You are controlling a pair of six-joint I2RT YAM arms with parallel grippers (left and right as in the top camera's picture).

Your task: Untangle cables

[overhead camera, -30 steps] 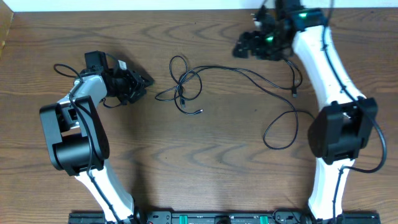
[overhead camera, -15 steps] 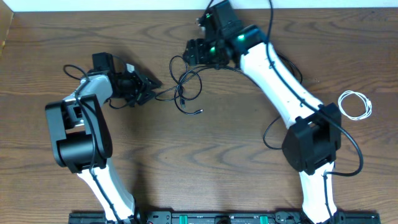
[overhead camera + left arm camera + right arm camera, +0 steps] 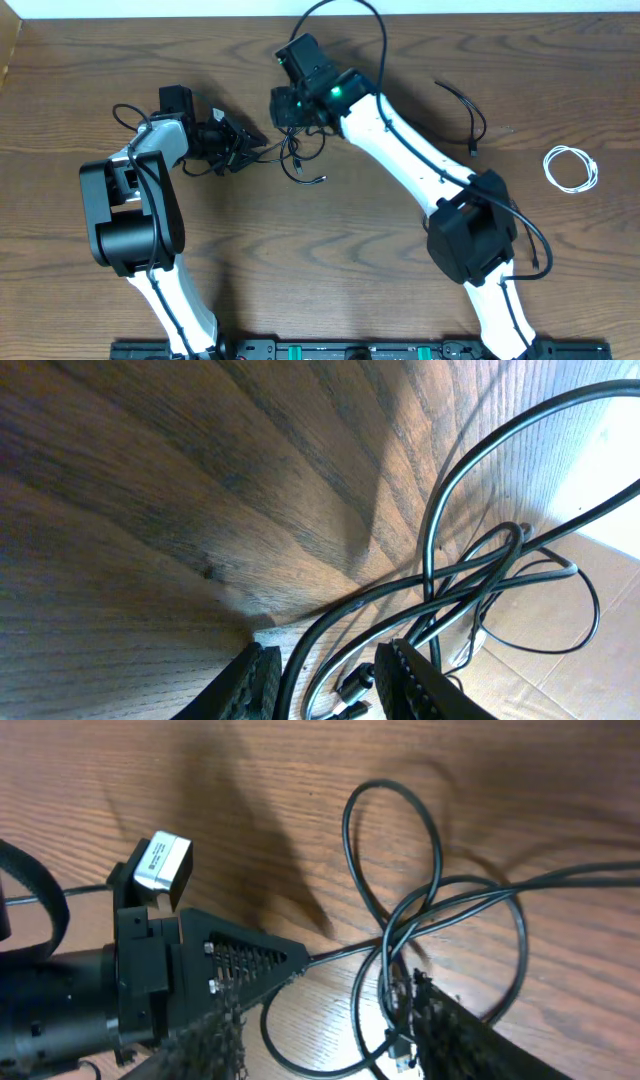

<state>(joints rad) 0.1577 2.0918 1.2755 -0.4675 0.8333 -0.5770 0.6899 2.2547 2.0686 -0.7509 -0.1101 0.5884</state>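
**Overhead.** Wooden table (image 3: 90,60).
- Black cables (image 3: 300,160): a tangle of loops, upper centre of the table, between the two arms.
- Far end of the black cables (image 3: 468,108): runs out from under the right arm, well to the right of the tangle.
- White cable (image 3: 570,168): coiled, near the right edge, apart from everything else.
- Left end effector (image 3: 240,148): points right, its tip at the tangle's left edge.
- Right end effector (image 3: 283,108): reaches across from the right and sits over the top of the tangle.

**Left wrist.**
- Left end effector (image 3: 328,652): fingers (image 3: 410,680) stand fairly narrow. Two black strands and a small plug run up between them. Cannot tell whether the strands are pinched or merely lie in the gap.
- The strands rise into crossed loops (image 3: 435,530) above the wood.

**Right wrist.**
- Right end effector (image 3: 330,1020): fingers spread wide, with the knot of black loops (image 3: 435,830) lying between and ahead of them, nothing clamped.
- The left end effector (image 3: 285,955) enters from the left, with one strand leaving its tip.
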